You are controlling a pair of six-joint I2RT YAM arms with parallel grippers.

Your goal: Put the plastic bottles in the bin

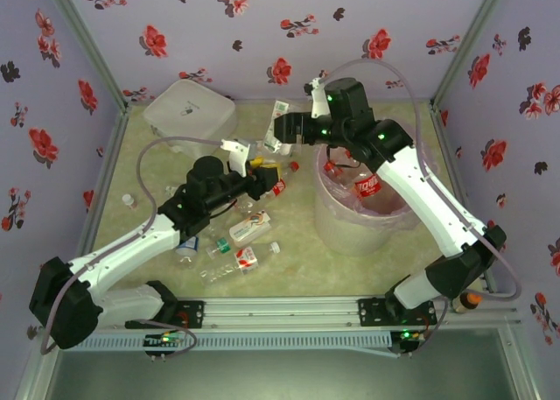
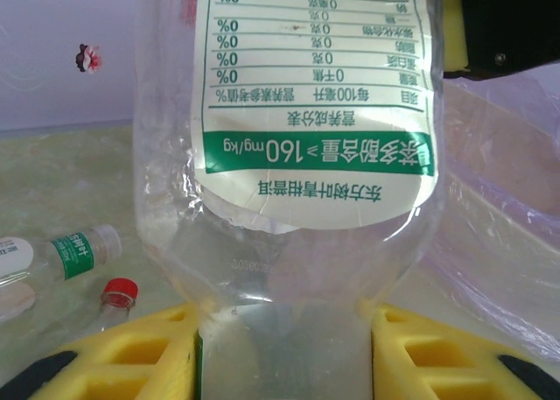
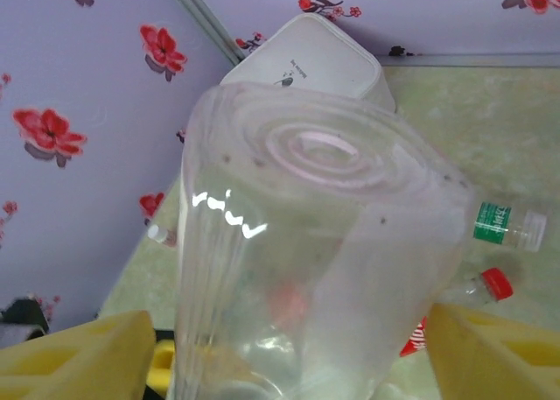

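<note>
While my left end effector (image 2: 284,352) clamps the green-labelled bottle (image 2: 306,111), the right end effector (image 3: 284,352) straddles its base, grip unclear. Handover, I judge; next, right closes firmly, bin (image 1: 350,234) at its 3 o'clock.

The left arm (image 1: 122,251) is extended forward, and the left gripper (image 2: 284,339) is clamped on a clear bottle (image 2: 289,155). The right arm (image 1: 429,199) is bent leftward; the right gripper (image 3: 289,347) is set astride a bottle base (image 3: 324,242), though contact cannot be confirmed.
</note>
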